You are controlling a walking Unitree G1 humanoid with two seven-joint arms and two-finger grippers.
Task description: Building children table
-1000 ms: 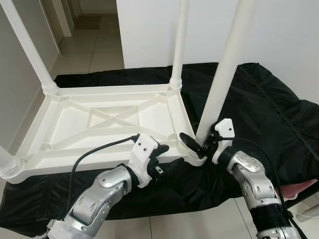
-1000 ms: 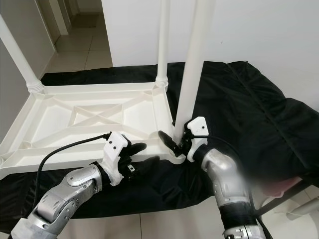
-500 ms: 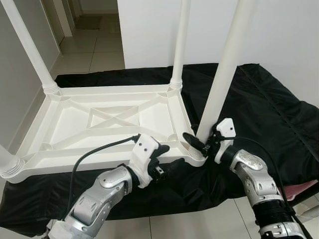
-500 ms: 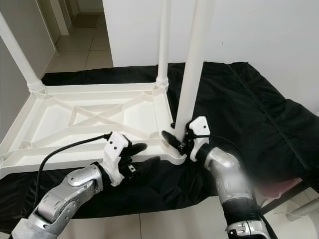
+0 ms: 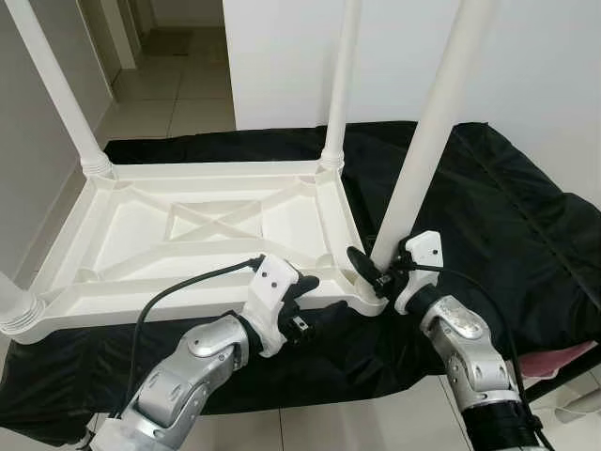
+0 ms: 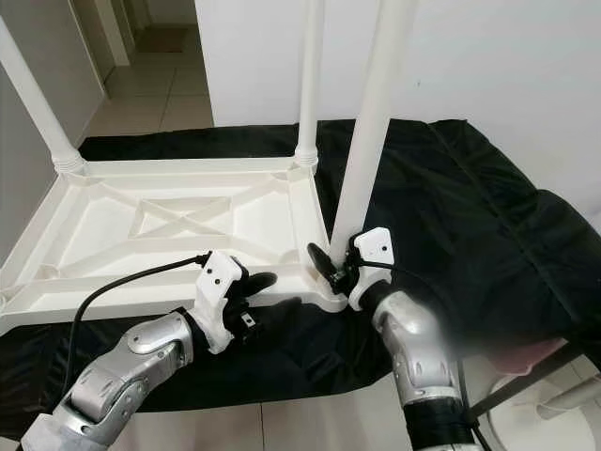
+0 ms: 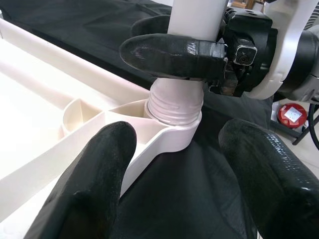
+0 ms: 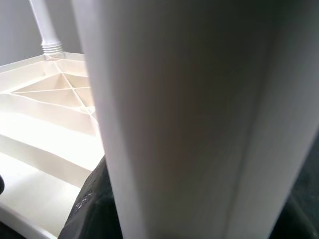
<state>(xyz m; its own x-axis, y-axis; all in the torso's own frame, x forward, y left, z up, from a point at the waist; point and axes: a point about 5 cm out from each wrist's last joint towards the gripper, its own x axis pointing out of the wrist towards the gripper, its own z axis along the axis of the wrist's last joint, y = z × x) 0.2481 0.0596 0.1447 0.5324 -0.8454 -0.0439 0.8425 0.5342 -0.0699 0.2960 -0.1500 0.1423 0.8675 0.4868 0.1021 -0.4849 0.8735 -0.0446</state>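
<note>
From the left eye view, a white plastic table top [image 5: 188,235] lies upside down on a black cloth [image 5: 498,207]. White legs stick up from its corners. The near leg [image 5: 427,141] stands at the near right corner, tipped a little to the right. The right gripper [image 5: 376,274] is clamped around the bottom of that leg, one black finger on each side. The left gripper [image 5: 305,301] is at the near edge of the table top, just beside that same corner, with its fingers spread wide and holding nothing.

From the right eye view, the scene is the same (only seen a bit from the side). The far leg [image 6: 310,80] stands straight up at the far right corner, and the back left leg [image 6: 38,103] leans toward the left. A tiled floor [image 6: 141,89] runs away behind the cloth.

From the left wrist view, two fat black fingertips [image 7: 94,184] sit wide apart. Between them shows the round socket [image 7: 172,129] with the leg's ridged end pushed into it. A black finger of the right gripper wraps across the leg just above the socket.

From the right wrist view, the white leg is very close to the camera, with the ribbed underside of the table top behind it.
</note>
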